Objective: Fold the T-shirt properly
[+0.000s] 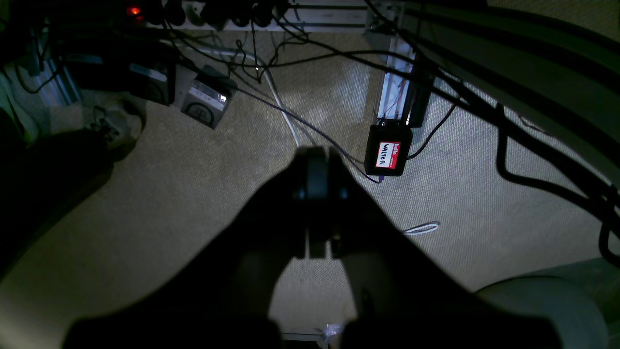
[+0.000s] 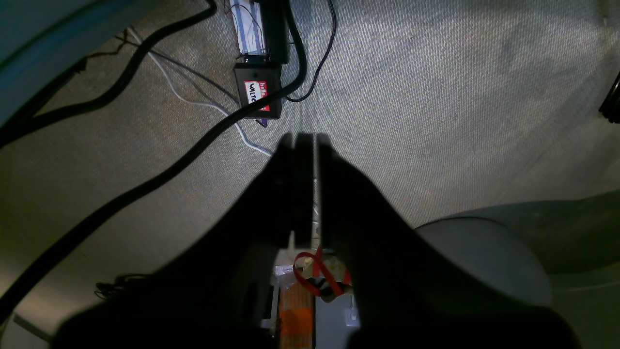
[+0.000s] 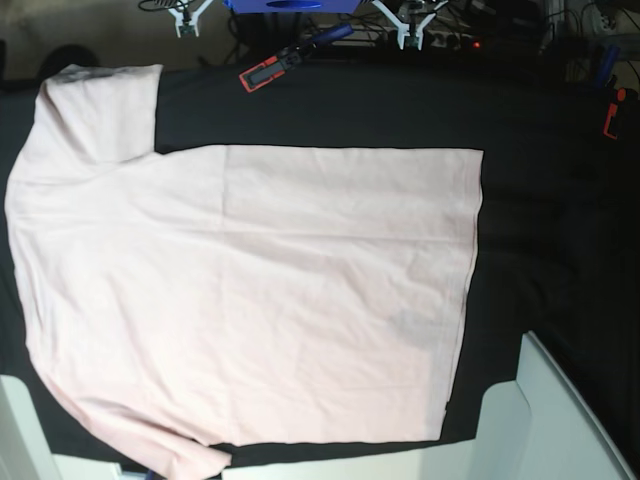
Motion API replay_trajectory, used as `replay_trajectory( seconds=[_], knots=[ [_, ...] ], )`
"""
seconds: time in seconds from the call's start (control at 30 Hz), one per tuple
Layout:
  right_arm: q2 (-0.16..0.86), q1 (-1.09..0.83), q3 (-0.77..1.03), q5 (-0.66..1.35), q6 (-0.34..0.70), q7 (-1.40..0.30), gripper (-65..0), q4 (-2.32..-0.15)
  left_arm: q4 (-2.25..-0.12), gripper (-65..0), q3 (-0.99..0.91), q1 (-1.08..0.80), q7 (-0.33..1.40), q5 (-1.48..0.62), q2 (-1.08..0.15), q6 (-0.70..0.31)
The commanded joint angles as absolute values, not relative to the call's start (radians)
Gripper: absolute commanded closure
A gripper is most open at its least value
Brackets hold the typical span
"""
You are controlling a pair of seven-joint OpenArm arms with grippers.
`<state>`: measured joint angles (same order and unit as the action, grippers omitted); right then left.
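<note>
T-shirt (image 3: 250, 300): pale pink, spread flat and unfolded across the black table cloth (image 3: 540, 200); plain side up, no print showing; fills most of the base view.
T-shirt layout: shoulders and sleeves toward that view's left, straight hem toward its right; one sleeve reaching to the top left, the other at the bottom left edge; light creases over the body, a faint darker patch near the hem.
Left gripper (image 1: 317, 160): closed, fingers pressed together, empty; hangs off the table above the beige carpet (image 1: 193, 203), touching nothing; not seen in the base view.
Right gripper (image 2: 304, 140): closed with only a hairline between the fingers, empty; likewise over carpet, well apart from the shirt.
Table surroundings: red-and-black clamp (image 3: 262, 74) on the far table edge near the upper sleeve; a second red clamp (image 3: 609, 120) at the far right edge; white panels (image 3: 545, 420) at the bottom corners of the base view.
Floor clutter: thick black cables (image 2: 145, 184) snaking over the carpet; thin white cord (image 1: 286, 116); power strip with a red light (image 1: 133, 10) at the top of the left wrist view.
Small item: black box with a red-and-white name sticker (image 1: 388, 154), lying on the carpet just beyond both grippers' tips.
</note>
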<state>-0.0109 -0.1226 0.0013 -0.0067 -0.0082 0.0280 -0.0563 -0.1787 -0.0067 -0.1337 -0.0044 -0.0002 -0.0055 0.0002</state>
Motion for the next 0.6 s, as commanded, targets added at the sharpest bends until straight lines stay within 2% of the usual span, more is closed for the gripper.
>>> replay_trajectory(
  seconds=[0.0,0.57],
  knots=[
    [-0.007,-0.130,-0.001,-0.005,-0.005,0.028,-0.7,-0.058,-0.180,0.0,-0.007,-0.139,-0.007,0.001,-0.005,0.004],
    [-0.007,-0.130,0.001,-0.005,-0.005,0.028,-0.1,-0.058,-0.182,-0.2,-0.007,-0.142,-0.007,0.001,-0.005,0.004]
  ],
)
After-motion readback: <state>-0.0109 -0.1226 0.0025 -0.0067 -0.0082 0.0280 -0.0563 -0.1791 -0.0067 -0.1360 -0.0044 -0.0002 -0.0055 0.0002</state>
